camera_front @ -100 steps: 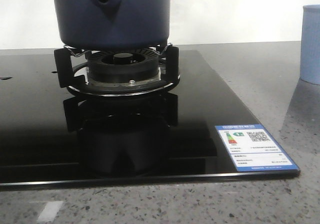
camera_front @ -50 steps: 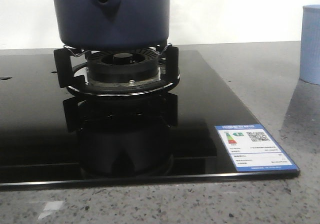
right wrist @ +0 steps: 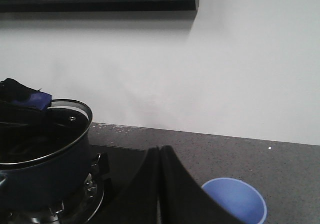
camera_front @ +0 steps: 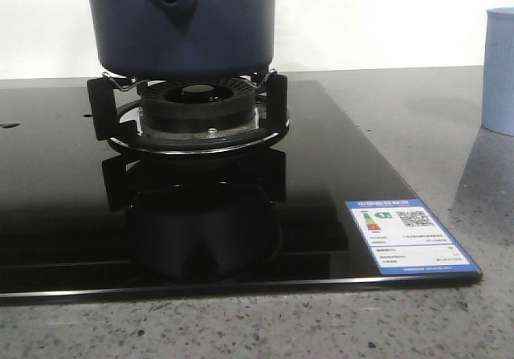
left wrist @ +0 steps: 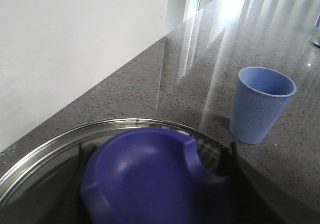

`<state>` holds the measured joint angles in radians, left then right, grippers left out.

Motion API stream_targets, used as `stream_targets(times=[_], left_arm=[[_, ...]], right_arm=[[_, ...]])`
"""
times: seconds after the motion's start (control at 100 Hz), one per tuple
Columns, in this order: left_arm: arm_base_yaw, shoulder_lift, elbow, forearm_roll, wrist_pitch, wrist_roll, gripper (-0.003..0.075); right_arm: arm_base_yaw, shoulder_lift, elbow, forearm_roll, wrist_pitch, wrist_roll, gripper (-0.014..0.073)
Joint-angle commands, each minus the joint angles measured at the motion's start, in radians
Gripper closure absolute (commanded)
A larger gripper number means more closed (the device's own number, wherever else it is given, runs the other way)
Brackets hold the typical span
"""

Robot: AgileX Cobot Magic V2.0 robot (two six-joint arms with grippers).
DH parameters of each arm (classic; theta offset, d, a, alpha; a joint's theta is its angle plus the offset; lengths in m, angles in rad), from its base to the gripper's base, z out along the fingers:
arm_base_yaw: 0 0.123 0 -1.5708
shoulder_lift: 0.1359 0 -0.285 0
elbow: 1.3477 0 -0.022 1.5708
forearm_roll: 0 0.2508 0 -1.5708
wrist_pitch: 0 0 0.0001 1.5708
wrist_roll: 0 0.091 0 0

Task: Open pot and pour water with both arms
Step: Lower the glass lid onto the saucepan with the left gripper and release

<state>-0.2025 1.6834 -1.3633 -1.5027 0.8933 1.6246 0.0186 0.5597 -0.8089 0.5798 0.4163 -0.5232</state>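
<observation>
- Pot (camera_front: pixel 181 23): dark navy, sits on the burner grate (camera_front: pixel 186 110) of the black glass cooktop (camera_front: pixel 337 166). Handle stub with a round hole faces the front camera.
- Glass lid (left wrist: pixel 75 139) with steel rim and blue knob (left wrist: pixel 150 179) fills the left wrist view. In the right wrist view it looks tilted over the pot's mouth, far edge raised.
- Left gripper (left wrist: pixel 155 184): dark fingers (left wrist: pixel 231 159) flank the knob on both sides, apparently clamped on it.
- Right gripper (right wrist: pixel 160 184): fingers pressed together, nothing between them; it is in the air between pot and cup.
- Pale blue ribbed cup (left wrist: pixel 262 103): upright on the grey speckled counter (camera_front: pixel 401 118), off the cooktop, on the robot's right.
- Energy label (camera_front: pixel 405 236) on the cooktop's near right corner.
</observation>
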Motion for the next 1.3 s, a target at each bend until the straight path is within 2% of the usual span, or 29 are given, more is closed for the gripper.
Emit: stream_targets(times=[0.0,0.06,0.21,0.43,0.48,0.55,0.6,0.66,0.81,0.96,1.08,1.29], left_arm=[[-0.008,-0.037,-0.034,-0.075,0.039,-0.011,0.0367],[-0.008,-0.037,-0.034,-0.075,0.055,-0.015,0.0333],[-0.008,-0.052,-0.034,-0.075,0.055,-0.037,0.0187],[0.03,-0.088,-0.035,-0.09,0.072,-0.044,0.0177],[0.043,-0.104,-0.035,-0.113,0.075,-0.044,0.0209],[0.067,-0.138,-0.035,-0.149,0.083,-0.044,0.0353],[0.085,-0.171,-0.035,-0.163,0.083,-0.044,0.0544],[0.107,-0.221,-0.035,-0.165,0.083,-0.044,0.0736],[0.136,-0.351,-0.033,-0.124,0.091,-0.112,0.074],[0.136,-0.516,0.045,-0.052,0.059,-0.131,0.074],[0.136,-0.675,0.197,-0.037,0.022,-0.131,0.074],[0.136,-0.957,0.59,-0.007,-0.088,-0.115,0.0739]], right_arm=[[0.0,0.002,-0.035,0.02,-0.06,0.002,0.0659],[0.0,0.002,-0.035,0.02,-0.06,0.002,0.0659],[0.0,0.002,-0.035,0.022,-0.06,0.002,0.0659],[0.0,0.002,-0.035,0.023,-0.06,0.002,0.0659],[0.0,0.002,-0.035,0.023,-0.06,0.002,0.0659],[0.0,0.002,-0.035,0.023,-0.062,0.002,0.0659],[0.0,0.002,-0.035,0.023,-0.06,-0.004,0.0659],[0.0,0.002,-0.035,0.023,-0.048,-0.042,0.0659],[0.041,-0.02,-0.024,0.023,0.041,-0.233,0.0659],[0.11,-0.119,0.05,0.023,0.047,-0.252,0.0659],[0.129,-0.237,0.148,0.023,0.047,-0.252,0.0659],[0.129,-0.445,0.31,0.038,0.013,-0.252,0.0659]])
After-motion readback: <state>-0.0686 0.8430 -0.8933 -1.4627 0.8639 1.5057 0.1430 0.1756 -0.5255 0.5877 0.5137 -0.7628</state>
